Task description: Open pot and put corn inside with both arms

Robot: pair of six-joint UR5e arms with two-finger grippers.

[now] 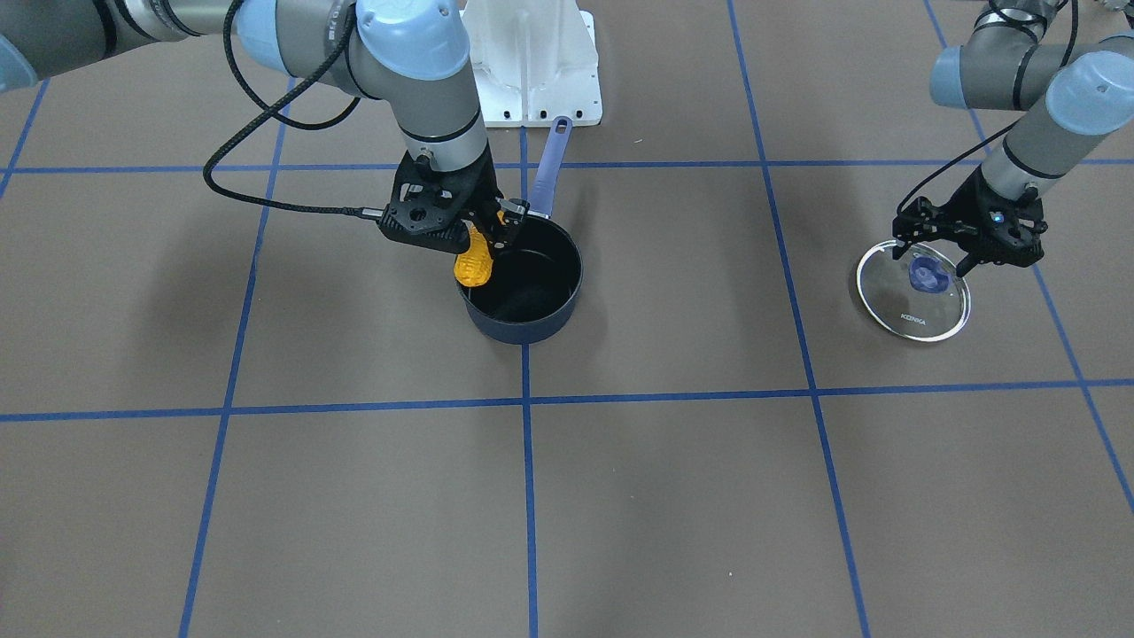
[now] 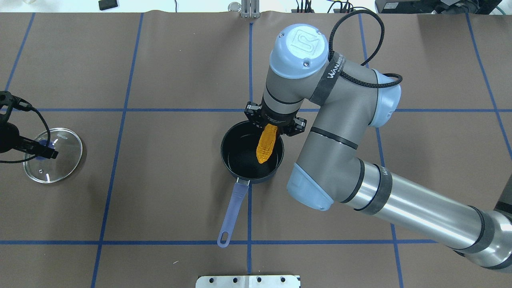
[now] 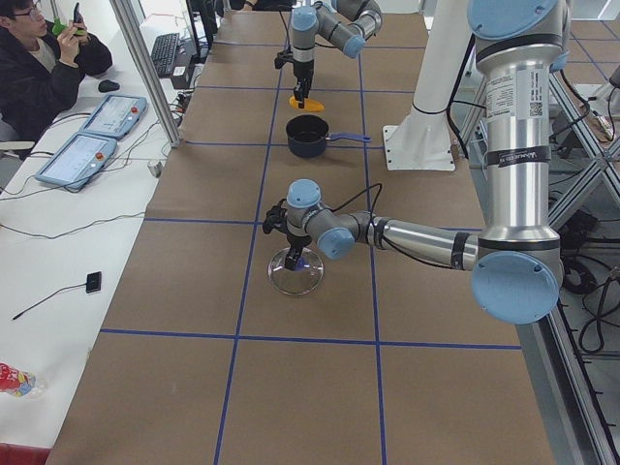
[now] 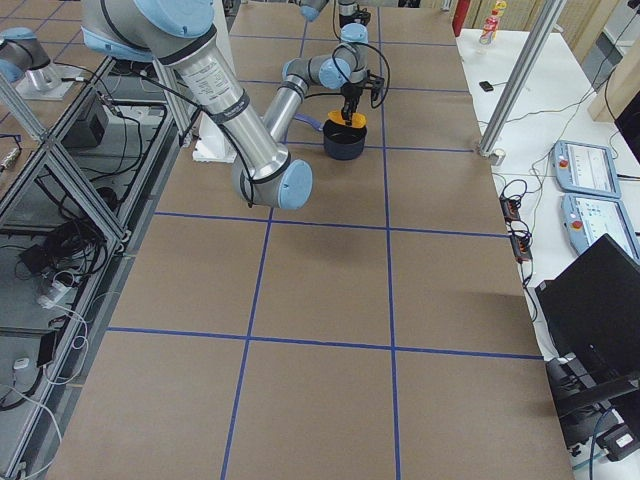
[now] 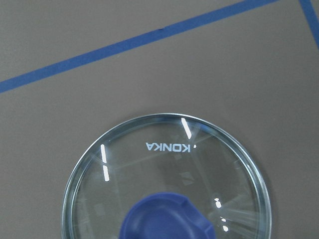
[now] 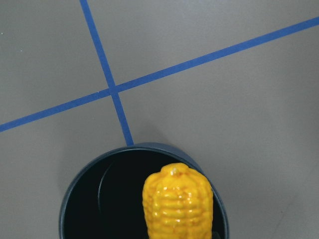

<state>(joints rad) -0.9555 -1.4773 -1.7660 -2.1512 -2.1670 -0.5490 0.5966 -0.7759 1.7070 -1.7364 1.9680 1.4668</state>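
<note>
The dark navy pot (image 1: 532,306) stands uncovered near the table's middle, its lavender handle (image 1: 551,164) pointing toward the robot. My right gripper (image 1: 485,232) is shut on the top end of the orange-yellow corn (image 1: 473,263). It holds the cob tilted above the pot's rim; in the overhead view the corn (image 2: 267,145) hangs over the black inside. The right wrist view shows the corn (image 6: 177,206) above the pot (image 6: 94,199). My left gripper (image 1: 932,259) is open, its fingers on either side of the blue knob of the glass lid (image 1: 917,310), which lies on the table.
The white arm base (image 1: 532,62) stands just behind the pot's handle. Blue tape lines grid the brown table. An operator (image 3: 39,58) sits at a side desk with control pendants (image 3: 92,136), beyond the table's far edge.
</note>
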